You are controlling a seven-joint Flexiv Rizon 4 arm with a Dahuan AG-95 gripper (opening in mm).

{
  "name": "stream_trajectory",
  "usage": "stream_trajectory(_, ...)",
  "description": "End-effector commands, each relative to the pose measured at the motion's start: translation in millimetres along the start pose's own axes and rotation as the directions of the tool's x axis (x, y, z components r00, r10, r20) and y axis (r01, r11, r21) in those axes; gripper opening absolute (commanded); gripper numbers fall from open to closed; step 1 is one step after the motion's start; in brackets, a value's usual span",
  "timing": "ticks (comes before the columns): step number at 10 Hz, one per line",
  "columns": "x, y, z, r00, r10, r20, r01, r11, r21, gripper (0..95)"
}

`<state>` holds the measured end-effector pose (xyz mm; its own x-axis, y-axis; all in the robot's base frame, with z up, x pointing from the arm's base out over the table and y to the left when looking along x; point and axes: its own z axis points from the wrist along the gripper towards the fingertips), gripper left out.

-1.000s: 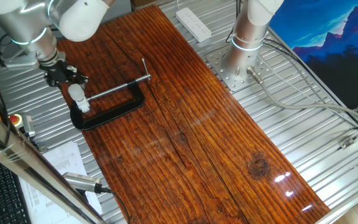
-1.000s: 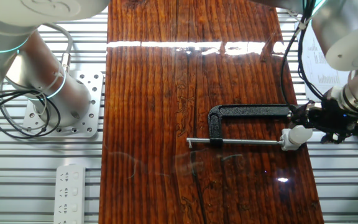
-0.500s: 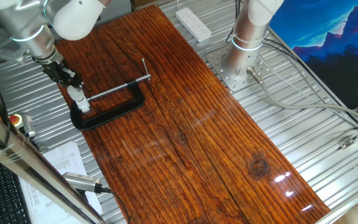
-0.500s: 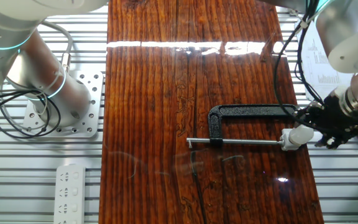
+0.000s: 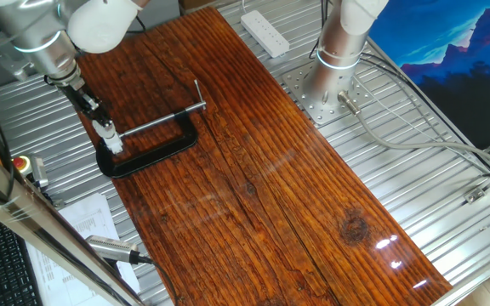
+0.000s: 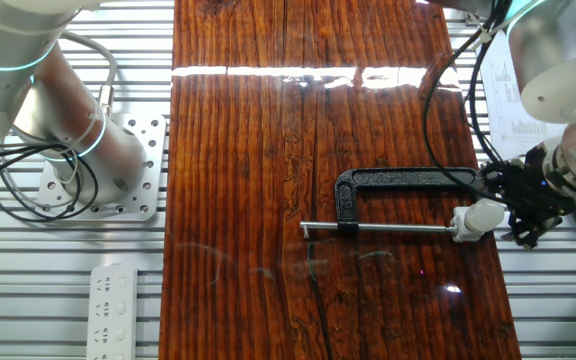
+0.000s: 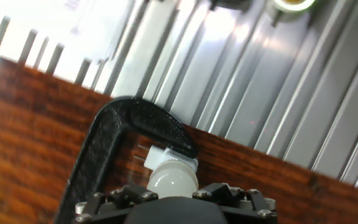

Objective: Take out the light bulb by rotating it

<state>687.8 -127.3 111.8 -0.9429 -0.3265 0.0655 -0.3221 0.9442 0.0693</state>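
The frosted white light bulb (image 5: 114,143) sits in a small white socket (image 7: 168,158) held by the black C-clamp (image 5: 147,153) at the left edge of the wooden board. It also shows in the other fixed view (image 6: 481,215) and in the hand view (image 7: 173,181), close under the hand. My gripper (image 5: 97,118) reaches down onto the bulb's rounded top and looks shut on it (image 6: 505,208). In the hand view the fingertips are hidden; only the finger mounts show on either side of the bulb. The clamp's steel rod (image 6: 378,228) lies across the board.
A white power strip (image 5: 264,32) lies at the board's far end. A second arm's base (image 5: 337,53) stands on the metal table beside the board. A red button (image 5: 22,163) and papers (image 5: 83,217) lie near the clamp. The red button is past the board's edge.
My wrist has turned about the bulb's axis, but the hand has stayed in place above it. The bulb, socket and clamp stay where they were.
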Motion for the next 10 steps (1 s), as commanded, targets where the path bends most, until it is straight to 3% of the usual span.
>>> stream_trajectory(1, -1.7, 0.8, 5.6, 0.992, 0.129, 0.007, -0.129, 0.992, -0.013, 57.0)
stream_trajectory(5, 0.8, 3.2, 5.3, 0.965, 0.263, 0.002, -0.263, 0.964, -0.024, 57.0)
stream_trajectory(10, 2.4, 5.0, 4.9, 0.946, 0.324, -0.021, -0.324, 0.946, -0.009, 57.0)
